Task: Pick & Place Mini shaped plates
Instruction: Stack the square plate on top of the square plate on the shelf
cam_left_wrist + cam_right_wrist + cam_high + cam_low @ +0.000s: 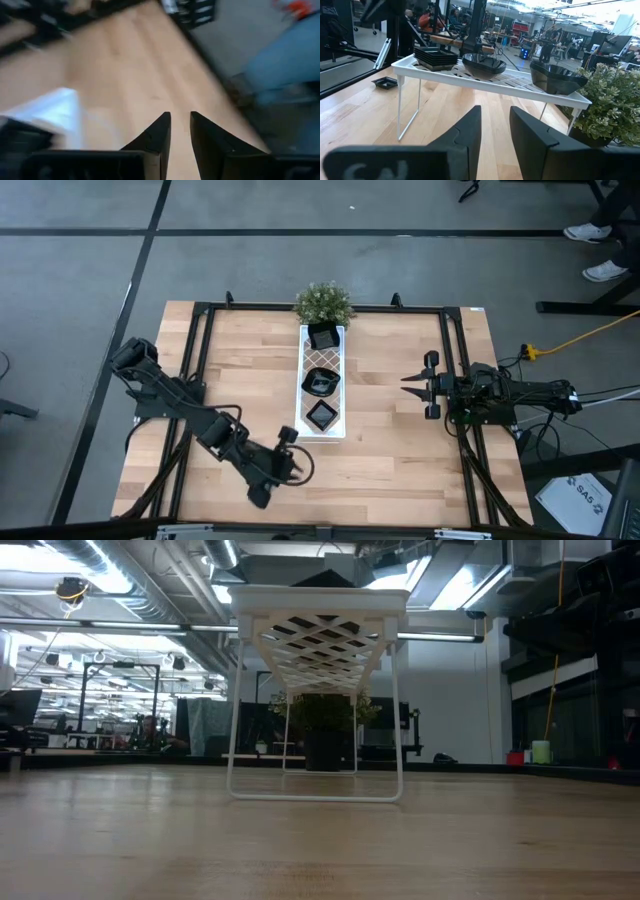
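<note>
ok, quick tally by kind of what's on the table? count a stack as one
White lattice tray: 1
Potted plant: 1
Stack of square black dishes: 1
Single black dishes on tray: 2
Loose black dish on table: 1
Total: 6

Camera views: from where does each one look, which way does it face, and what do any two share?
High view: overhead, straight down on the table, both arms, left hand and right hand.
Low view: at tabletop height, level across to the white tray; the right arm shows at the upper right.
Left wrist view: past its own fingers onto bare wood, blurred.
Right wrist view: past its own fingers at the tray with black plates and the plant.
Shared: tray and plant appear in high, low and right wrist views.
</note>
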Controlling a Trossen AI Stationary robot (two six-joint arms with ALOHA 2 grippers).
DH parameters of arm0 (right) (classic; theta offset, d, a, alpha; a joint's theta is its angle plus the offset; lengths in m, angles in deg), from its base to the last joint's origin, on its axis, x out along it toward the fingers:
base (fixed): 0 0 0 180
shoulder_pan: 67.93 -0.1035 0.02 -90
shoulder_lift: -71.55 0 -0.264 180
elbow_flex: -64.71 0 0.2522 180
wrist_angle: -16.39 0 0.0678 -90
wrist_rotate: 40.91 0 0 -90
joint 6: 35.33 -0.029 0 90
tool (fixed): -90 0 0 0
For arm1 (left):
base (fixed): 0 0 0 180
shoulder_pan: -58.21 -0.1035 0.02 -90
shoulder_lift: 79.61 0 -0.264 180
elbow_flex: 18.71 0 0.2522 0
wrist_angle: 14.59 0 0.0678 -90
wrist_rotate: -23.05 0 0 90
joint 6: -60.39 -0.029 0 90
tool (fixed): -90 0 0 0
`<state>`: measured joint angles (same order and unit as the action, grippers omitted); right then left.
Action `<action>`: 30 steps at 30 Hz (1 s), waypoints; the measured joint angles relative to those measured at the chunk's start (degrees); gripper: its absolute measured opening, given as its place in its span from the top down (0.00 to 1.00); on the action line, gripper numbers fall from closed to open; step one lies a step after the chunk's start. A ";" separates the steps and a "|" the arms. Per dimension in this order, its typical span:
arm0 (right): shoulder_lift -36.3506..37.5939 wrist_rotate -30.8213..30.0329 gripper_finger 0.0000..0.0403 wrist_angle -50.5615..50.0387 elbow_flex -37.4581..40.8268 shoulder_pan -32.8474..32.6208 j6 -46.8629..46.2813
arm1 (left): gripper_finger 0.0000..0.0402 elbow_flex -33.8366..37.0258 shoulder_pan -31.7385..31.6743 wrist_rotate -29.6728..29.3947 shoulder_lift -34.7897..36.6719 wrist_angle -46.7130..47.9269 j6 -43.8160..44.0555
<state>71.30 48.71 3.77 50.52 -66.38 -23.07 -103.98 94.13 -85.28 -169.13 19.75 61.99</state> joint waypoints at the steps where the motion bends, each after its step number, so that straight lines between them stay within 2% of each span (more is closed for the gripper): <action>1: 0.00 0.00 0.75 -0.02 0.02 -0.01 0.01 | 0.84 0.00 0.04 2.98 0.01 0.03 2.70; 4: 0.01 0.00 0.75 0.00 0.01 -0.01 0.01 | 0.83 0.00 0.38 10.41 0.01 0.05 11.29; 8: 0.00 0.00 0.75 0.00 0.00 0.01 0.01 | 0.83 0.00 1.45 15.09 0.01 0.17 21.25; 13: 0.02 0.00 0.75 0.00 0.00 0.00 0.01 | 0.83 0.00 4.67 15.91 0.01 0.20 27.07; 19: 0.02 0.00 0.75 -0.02 0.02 0.01 0.01 | 0.84 0.00 8.49 11.10 -0.01 3.09 33.42; 22: 0.01 0.00 0.75 0.00 0.00 0.00 0.01 | 0.84 0.00 9.56 10.46 -0.83 5.02 38.07; 30: 0.01 0.00 0.75 0.00 0.01 -0.01 -0.01 | 0.84 0.00 11.40 16.31 -6.49 7.45 44.27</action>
<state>71.31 48.71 3.77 50.53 -66.39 -23.08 -103.98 105.53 -68.97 -175.62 27.20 106.26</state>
